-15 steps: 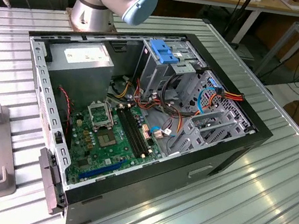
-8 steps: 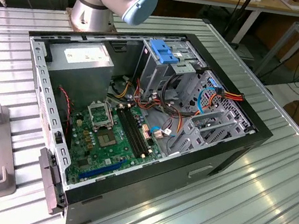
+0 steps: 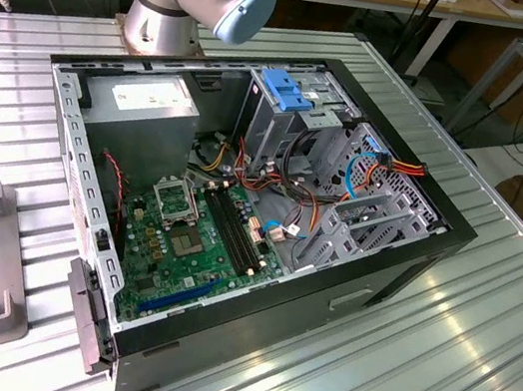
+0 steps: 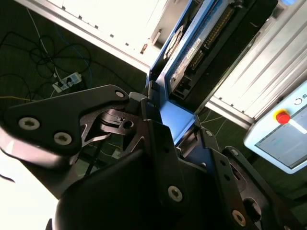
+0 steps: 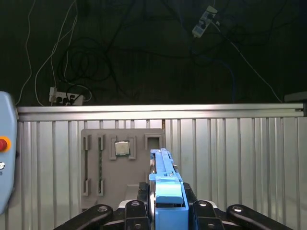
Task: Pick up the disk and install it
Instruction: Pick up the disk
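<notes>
My claw (image 5: pixel 166 207) is closed on the disk (image 5: pixel 163 165), which I see edge-on, blue side facing, over the ribbed counter (image 5: pixel 240 158); its label is hidden

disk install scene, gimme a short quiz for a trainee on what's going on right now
1. True or false: in the first wrist view, the gripper is shut on the disk.
2. In the second wrist view, the disk's side rails are: A blue, B red, C green.
3. Fill in: in the exterior view, the blue latch sits atop the drive ___.

Key: 1 true. 2 A. 3 cage, meaning the drive cage.
</notes>
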`<state>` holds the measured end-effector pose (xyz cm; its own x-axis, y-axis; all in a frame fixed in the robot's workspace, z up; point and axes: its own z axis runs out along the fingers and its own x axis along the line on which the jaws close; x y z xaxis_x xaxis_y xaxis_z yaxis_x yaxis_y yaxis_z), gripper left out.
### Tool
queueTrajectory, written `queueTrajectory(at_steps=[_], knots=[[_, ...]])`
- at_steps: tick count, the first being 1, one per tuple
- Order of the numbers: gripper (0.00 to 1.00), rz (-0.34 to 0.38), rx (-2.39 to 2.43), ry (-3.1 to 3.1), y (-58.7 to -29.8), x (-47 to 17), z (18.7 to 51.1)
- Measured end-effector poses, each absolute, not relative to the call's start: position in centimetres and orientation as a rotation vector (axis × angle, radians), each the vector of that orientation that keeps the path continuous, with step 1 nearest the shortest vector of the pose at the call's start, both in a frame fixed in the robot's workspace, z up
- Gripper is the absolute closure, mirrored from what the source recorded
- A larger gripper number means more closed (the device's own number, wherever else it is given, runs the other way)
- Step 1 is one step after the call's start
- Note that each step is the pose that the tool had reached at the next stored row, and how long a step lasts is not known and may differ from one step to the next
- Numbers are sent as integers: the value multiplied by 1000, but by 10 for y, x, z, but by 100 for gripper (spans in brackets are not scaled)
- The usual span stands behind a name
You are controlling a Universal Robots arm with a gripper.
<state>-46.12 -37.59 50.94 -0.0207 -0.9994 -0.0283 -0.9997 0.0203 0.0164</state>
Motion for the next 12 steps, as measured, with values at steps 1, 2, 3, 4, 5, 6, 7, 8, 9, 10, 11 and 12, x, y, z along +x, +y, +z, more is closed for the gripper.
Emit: queueTrajectory(at_steps=[1,2,3,4,5,6,7,8,9,10,11,12], knots=[[63,49,-2192,2238,-376,-460,509],[63,49,-2192,2238,-376,-459,509],[63,49,-2192,2238,-376,-458,509],[63,49,-2192,2238,-376,-456,509],[63,49,-2192,2238,-376,-455,509],[63,49,-2192,2238,-376,-453,509],[63,49,-2192,2238,-376,-451,509],[63,49,-2192,2238,-376,-450,509],[63,49,-2192,2238,-376,-449,509],[63,49,-2192,2238,-376,-448,509],[63,49,-2192,2238,-376,-447,509],[63,49,-2192,2238,-376,-446,509]])
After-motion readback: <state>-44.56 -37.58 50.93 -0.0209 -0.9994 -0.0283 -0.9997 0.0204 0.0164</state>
